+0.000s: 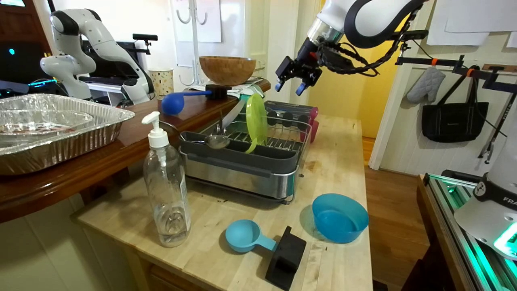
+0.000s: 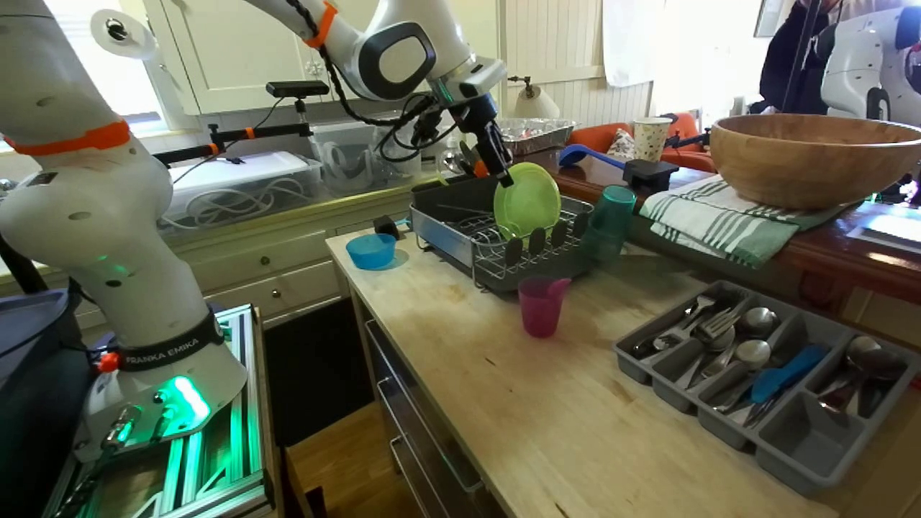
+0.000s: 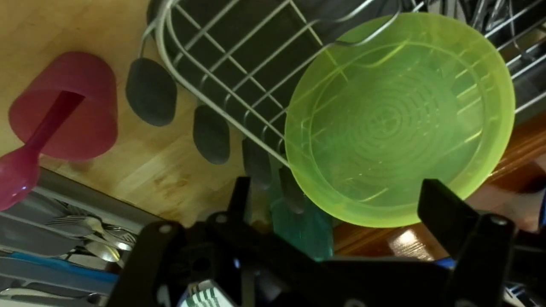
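High over the dish rack (image 1: 238, 182) my gripper (image 1: 289, 88) is open, and nothing is held between its fingers. The yellow-green plate (image 2: 527, 205) stands on edge in the wire rack. It is the nearest thing to the gripper in the wrist view, where the plate (image 3: 396, 115) lies beyond the spread fingertips (image 3: 439, 200). The fingers look apart from it. A teal cup (image 2: 608, 223) hangs at the rack's outer side. On the counter beside the rack stands a pink cup (image 2: 540, 311), with a pink spoon (image 3: 19, 175) leaning out of it.
A blue bowl (image 1: 338, 220), light-blue scoop (image 1: 243, 236) with black holder (image 1: 286, 258), and pump bottle (image 1: 167, 202) stand on the counter. A grey cutlery tray (image 2: 813, 460) lies beyond the pink cup. The raised ledge bears a wooden bowl (image 2: 806, 162), towel (image 2: 727, 219) and foil tray (image 1: 60, 149).
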Robot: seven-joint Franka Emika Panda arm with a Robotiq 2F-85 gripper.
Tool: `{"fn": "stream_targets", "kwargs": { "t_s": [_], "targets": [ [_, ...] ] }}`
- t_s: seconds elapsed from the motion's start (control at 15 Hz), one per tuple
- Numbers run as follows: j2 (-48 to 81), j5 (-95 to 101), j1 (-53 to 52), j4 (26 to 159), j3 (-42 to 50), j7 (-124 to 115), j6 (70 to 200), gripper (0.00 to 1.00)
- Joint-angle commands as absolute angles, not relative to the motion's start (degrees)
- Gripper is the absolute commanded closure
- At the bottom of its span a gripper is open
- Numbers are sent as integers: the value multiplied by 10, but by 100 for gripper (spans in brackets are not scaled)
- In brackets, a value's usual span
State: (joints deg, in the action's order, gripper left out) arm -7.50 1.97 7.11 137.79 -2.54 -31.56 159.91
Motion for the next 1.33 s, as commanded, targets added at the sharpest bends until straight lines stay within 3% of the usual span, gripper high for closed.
{"fn": "stream_targets", "kwargs": {
  "t_s": [0.0,0.87,1.27],
  "targets": [
    [-18,10,72,1327,-29,-361,1628,0],
    [92,14,65,1161,-32,-398,1544,0],
    [129,18,12,1110,11,-385,1466,0]
  ]
}}
